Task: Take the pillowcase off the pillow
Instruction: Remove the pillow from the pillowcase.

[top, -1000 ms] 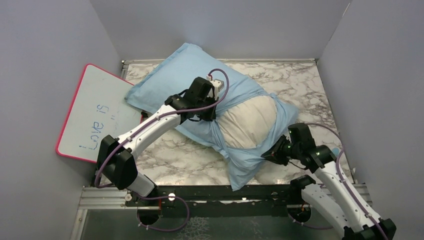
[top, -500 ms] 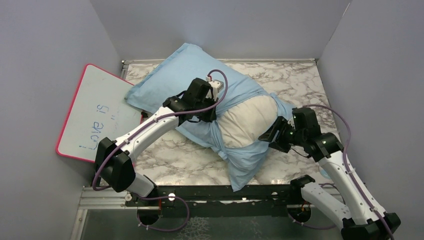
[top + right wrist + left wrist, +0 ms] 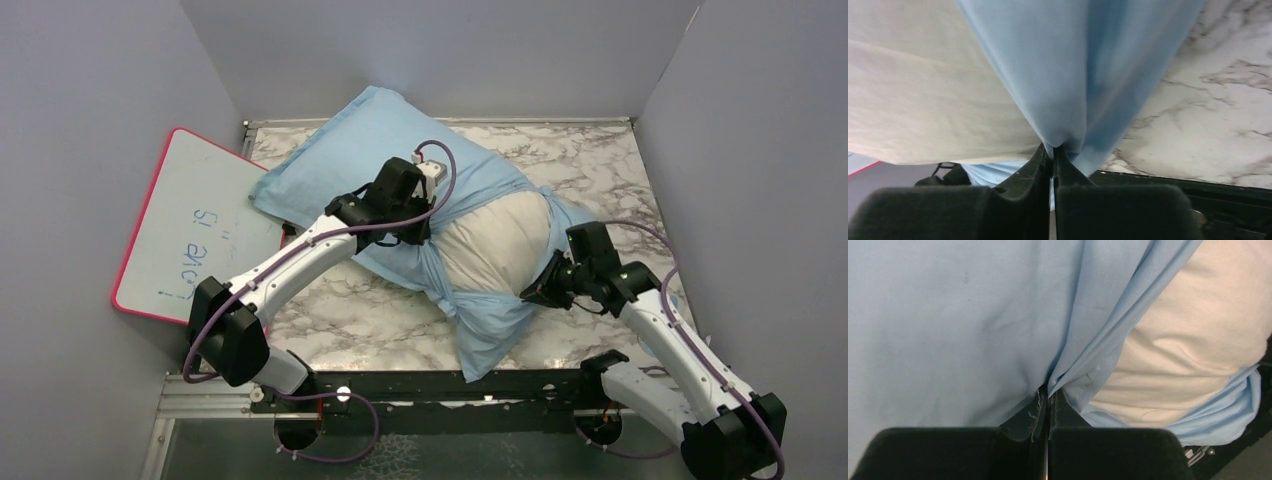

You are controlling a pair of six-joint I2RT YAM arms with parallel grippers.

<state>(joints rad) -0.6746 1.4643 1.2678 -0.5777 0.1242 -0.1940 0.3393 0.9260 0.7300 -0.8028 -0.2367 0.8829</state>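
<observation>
Pillowcase [image 3: 350,150], light blue, lies at frame centre on marble table [image 3: 610,165], sheathing the upper-left part of pillow [image 3: 495,245]; off-white remainder bulges out. Left gripper [image 3: 1048,396] is clamped on bunched pillowcase; right gripper [image 3: 1053,149] pinches its lower-right edge

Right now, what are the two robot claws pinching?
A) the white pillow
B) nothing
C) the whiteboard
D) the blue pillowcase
D: each wrist view shows light blue cloth bunched between closed jaws, so the left gripper and the right gripper are both shut on the pillowcase.
</observation>
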